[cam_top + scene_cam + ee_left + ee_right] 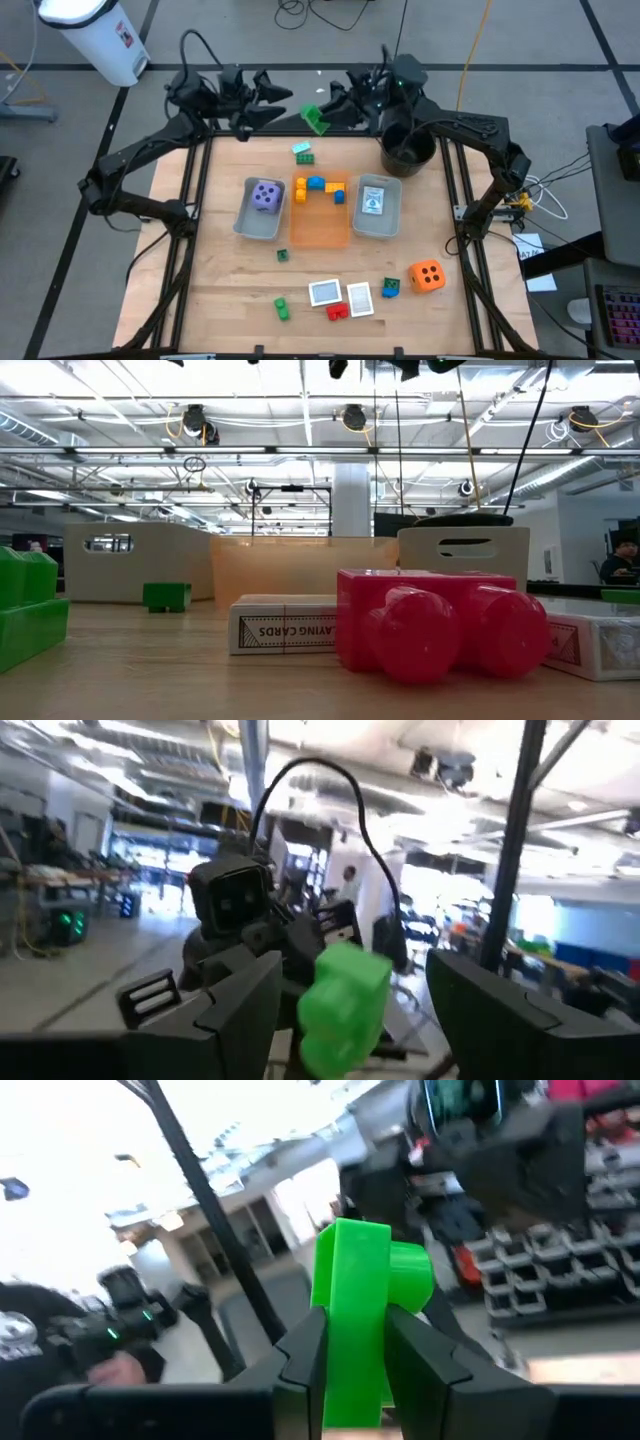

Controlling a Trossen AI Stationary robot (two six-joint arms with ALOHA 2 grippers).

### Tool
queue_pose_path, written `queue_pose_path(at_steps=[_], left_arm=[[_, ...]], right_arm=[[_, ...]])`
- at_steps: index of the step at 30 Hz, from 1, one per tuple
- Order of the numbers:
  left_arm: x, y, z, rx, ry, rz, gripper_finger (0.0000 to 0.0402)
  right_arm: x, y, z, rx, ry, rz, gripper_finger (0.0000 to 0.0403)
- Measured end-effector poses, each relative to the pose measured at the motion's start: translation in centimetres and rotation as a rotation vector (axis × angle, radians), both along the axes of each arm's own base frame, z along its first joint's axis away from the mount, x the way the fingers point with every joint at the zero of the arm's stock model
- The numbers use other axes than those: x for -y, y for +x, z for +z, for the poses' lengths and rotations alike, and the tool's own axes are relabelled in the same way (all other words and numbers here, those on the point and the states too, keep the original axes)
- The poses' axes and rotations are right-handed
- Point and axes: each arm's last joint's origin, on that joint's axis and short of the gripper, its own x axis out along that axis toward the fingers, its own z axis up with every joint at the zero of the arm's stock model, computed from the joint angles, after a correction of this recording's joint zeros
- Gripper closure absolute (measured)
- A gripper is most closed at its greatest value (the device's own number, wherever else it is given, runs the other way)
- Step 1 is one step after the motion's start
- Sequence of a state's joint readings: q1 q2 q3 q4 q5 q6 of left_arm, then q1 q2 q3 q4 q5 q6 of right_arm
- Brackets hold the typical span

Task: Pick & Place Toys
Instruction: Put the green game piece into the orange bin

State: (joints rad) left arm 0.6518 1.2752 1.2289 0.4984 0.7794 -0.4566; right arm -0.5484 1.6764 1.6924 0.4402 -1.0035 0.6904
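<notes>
Both arms are raised, facing each other; the right pincer (355, 1345) is clamped, the left pincer (345, 995) spread apart.

This is a robotics laboratory in a large industrial hall. The pale wooden table (240, 280) stands on a grey concrete floor (60, 250) marked with dark lines, and black cables (330, 12) lie on the floor at 12 o'clock. In the low view, the high open ceiling carries white metal beams (300, 452) and bright lamps. The right wrist view shows shelves with grey plastic storage bins (560, 1270).
</notes>
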Motion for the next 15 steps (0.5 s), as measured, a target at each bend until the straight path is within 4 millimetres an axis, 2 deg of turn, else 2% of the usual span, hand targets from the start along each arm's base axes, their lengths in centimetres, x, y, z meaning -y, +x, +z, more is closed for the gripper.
queue_pose_path(at_steps=[7, 15], left_arm=[[1.0, 2.0, -0.3, 0.052, -0.050, 0.029, 0.0146], [0.9, 4.9, 1.9, 0.097, -0.108, -0.035, 0.0146]], right_arm=[[-0.5, -0.8, 1.8, 0.075, 0.102, 0.076, 0.0330], [-0.8, -1.3, 2.5, 0.081, 0.196, 0.126, 0.0327]])
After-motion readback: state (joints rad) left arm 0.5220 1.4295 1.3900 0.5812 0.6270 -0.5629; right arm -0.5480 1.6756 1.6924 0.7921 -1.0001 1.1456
